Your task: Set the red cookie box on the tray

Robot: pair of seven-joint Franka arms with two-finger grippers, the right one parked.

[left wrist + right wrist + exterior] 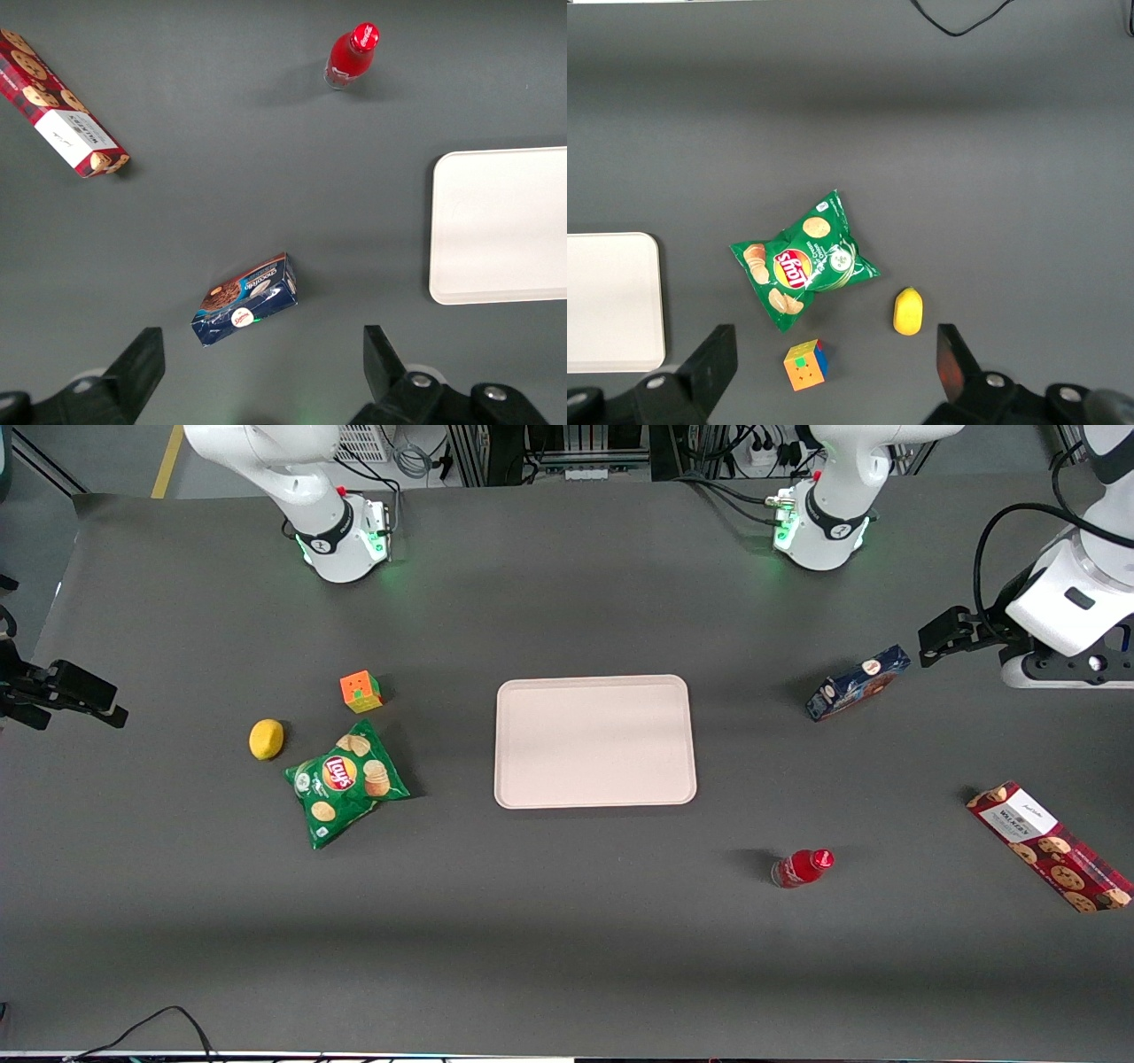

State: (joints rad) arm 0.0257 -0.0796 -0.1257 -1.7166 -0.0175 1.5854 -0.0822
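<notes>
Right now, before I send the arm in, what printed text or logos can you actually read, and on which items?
"Lay's" on the green chip bag.
"WALKERS", partly legible, on the white panel of the red cookie box.
White script logo on the red bottle: too small to read.
Round logo and wording on the dark-blue cookie box: only partly legible.
No text on the tray.
The end effector hangs open above the dark-blue cookie box.
</notes>
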